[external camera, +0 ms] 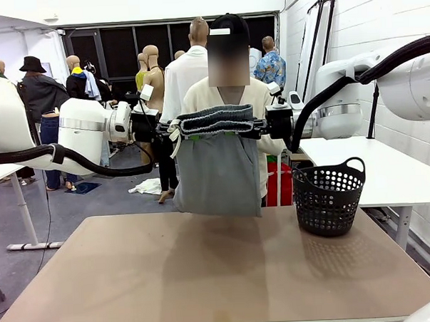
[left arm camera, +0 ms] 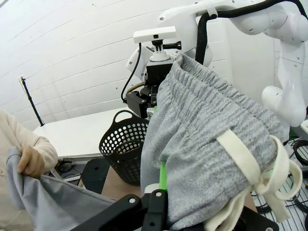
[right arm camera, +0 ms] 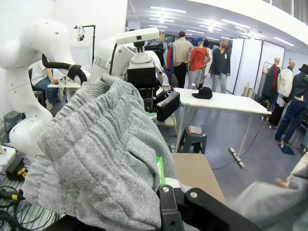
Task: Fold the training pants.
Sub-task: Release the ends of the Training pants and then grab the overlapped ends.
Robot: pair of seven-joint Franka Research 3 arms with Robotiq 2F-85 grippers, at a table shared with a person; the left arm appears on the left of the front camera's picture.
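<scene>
2 claws, each clamped shut on the gathered waistband (external camera: pixel 215 120). The left gripper (external camera: pixel 175 131) pinches the end at the scene's left, where the white drawstring (left arm camera: pixel 250 166) dangles. The right gripper (external camera: pixel 256 130) pinches the opposite end. Between them the training pants (external camera: pixel 219 175) hang as a flat grey panel above the far edge of the table (external camera: pixel 206 275), directly in front of the person (external camera: pixel 198 97).

We judge that this 2-point grip keeps the waistband taut and level, so the cloth falls without twists. In the left wrist view a hand (left arm camera: pixel 30 161) of the person holds a lower part of the grey cloth, probably the leg end, raised for doubling over.

A black basket (external camera: pixel 329 199) stands on the table at the right, apart from the pants. We judge the fold barely begun, and the near tabletop offers the likely laying place.
</scene>
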